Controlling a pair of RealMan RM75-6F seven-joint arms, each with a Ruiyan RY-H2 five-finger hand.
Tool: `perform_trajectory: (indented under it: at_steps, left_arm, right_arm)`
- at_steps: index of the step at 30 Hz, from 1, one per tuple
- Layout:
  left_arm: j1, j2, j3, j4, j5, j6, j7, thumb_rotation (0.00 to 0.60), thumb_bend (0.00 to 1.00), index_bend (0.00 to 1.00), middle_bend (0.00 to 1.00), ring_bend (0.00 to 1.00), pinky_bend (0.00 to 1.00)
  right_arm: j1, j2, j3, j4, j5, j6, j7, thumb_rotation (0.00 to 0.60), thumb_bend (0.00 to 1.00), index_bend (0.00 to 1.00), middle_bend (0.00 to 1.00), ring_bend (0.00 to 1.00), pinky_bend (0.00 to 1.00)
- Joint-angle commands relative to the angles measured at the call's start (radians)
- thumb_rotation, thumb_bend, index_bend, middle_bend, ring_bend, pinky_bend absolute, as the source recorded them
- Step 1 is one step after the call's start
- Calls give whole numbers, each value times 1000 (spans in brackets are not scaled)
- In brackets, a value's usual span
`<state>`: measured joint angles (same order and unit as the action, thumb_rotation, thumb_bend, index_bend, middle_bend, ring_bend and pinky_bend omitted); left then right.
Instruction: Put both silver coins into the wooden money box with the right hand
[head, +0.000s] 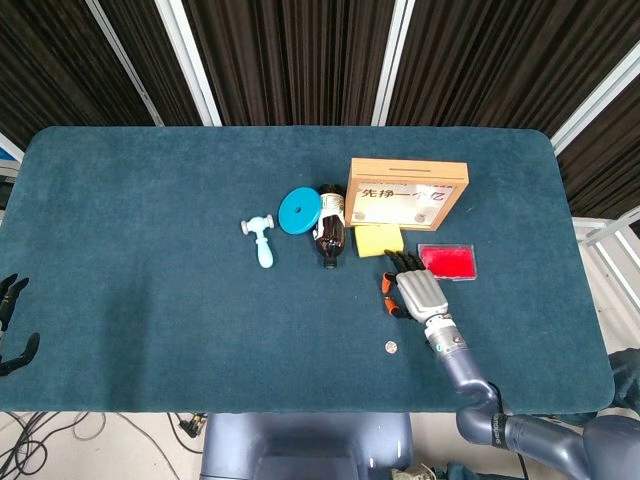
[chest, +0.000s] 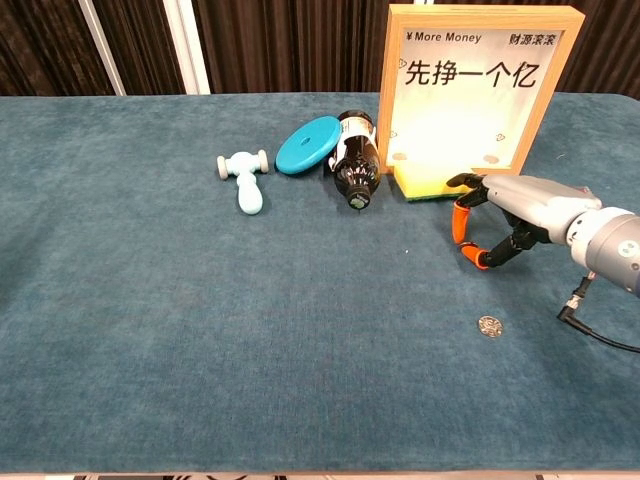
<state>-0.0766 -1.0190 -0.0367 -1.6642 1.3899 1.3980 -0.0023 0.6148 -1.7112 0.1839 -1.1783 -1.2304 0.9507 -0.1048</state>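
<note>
The wooden money box (head: 407, 193) (chest: 475, 90) stands upright at the back right of the blue table. One silver coin (head: 391, 347) (chest: 489, 325) lies flat on the cloth near the front edge. My right hand (head: 413, 290) (chest: 508, 212) is just in front of the box, beyond that coin. Its orange-tipped thumb and a finger (chest: 478, 256) are pinched together, and the second silver coin between them barely shows. My left hand (head: 12, 322) hangs off the table's left edge with its fingers apart, holding nothing.
A yellow sponge (head: 378, 243) (chest: 425, 183) lies against the box's foot, right by my right hand. A red case (head: 447, 261) sits to its right. A brown bottle (head: 330, 235) (chest: 354, 165) lies beside a teal disc (head: 299, 211) and a light-blue toy hammer (head: 262, 238).
</note>
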Motion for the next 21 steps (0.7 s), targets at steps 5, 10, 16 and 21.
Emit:
perform_trajectory:
  at_steps: [5, 10, 16, 21]
  left_arm:
    - [0, 1, 0, -2, -2, -2, -3, 600, 396, 61, 0, 0, 0]
    - [0, 2, 0, -6, -6, -4, -3, 600, 396, 62, 0, 0, 0]
    - [1, 3, 0, -7, -8, -5, 0, 600, 396, 65, 0, 0, 0]
    - [1, 3, 0, -8, -9, -6, 0, 600, 396, 64, 0, 0, 0]
  right_arm:
    - [0, 2, -2, -3, 5, -5, -4, 600, 481, 551, 5, 0, 0]
    - [1, -1, -3, 0, 8, -7, -5, 600, 489, 567, 5, 0, 0]
    - [3, -5, -3, 7, 11, -10, -5, 600, 505, 574, 5, 0, 0]
    - [4, -5, -3, 9, 10, -8, -8, 600, 516, 576, 5, 0, 0]
